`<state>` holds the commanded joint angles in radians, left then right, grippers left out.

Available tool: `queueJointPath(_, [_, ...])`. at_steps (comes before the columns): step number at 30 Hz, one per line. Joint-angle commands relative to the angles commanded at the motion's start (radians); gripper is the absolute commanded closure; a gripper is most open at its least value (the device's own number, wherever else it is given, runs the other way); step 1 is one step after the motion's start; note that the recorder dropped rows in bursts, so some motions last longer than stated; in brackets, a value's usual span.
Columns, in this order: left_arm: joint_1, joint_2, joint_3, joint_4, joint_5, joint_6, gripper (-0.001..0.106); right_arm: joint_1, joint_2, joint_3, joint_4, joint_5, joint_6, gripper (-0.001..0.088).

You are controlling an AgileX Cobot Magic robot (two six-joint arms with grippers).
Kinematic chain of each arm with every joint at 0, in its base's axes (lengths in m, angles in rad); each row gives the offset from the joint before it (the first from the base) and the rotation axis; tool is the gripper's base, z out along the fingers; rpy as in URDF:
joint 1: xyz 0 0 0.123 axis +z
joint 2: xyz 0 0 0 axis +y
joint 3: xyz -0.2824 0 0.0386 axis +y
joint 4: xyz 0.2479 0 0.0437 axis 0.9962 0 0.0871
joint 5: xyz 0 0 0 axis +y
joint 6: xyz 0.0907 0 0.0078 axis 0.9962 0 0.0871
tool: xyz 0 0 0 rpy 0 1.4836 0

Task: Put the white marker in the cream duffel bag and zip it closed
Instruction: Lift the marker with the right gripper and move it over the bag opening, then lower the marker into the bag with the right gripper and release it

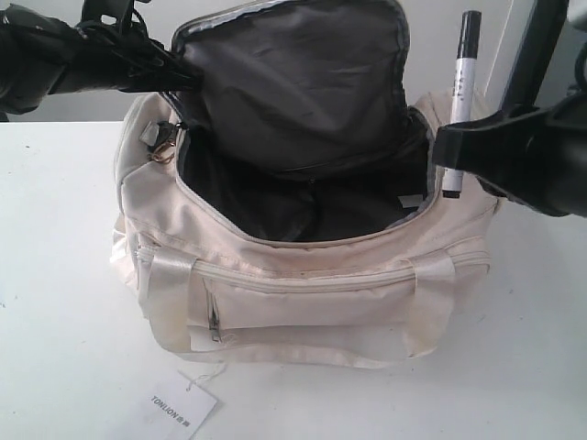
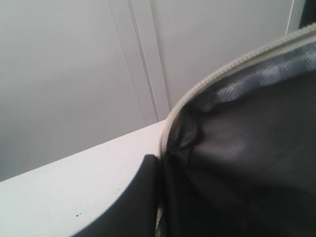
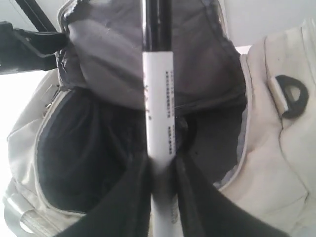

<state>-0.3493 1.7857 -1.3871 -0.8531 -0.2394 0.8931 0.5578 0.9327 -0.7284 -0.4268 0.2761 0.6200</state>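
One cream duffel bag (image 1: 303,302) sits open; one white marker (image 1: 461,87) is held over its right end.
The bag is on the white table (image 1: 55,275); its flap (image 1: 293,82) stands up at the far side; the dark mouth has lots of room; the left gripper (image 1: 179,75) pinches the flap's left edge; the right gripper (image 1: 454,156) squeezes the marker, which stands up tall, black cap on top, low end by the right rim; one paper tag (image 1: 183,408) lies near.

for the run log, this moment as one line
left claw: holds soft cream fabric duffel bag open; right claw: grips slim white black-capped marker upright above bag; zipper: open
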Motion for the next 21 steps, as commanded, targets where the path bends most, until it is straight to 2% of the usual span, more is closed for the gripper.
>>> queueJointPath(6, [0.000,0.000,0.000,0.000,0.000,0.000,0.105,0.000,0.084,-0.079,-0.011,0.017,-0.266,0.0868])
queueJointPath(21, [0.000,0.000,0.000,0.000,0.000,0.000,0.105,0.000,0.250,-0.261,-0.007,0.174,-0.359,0.0868])
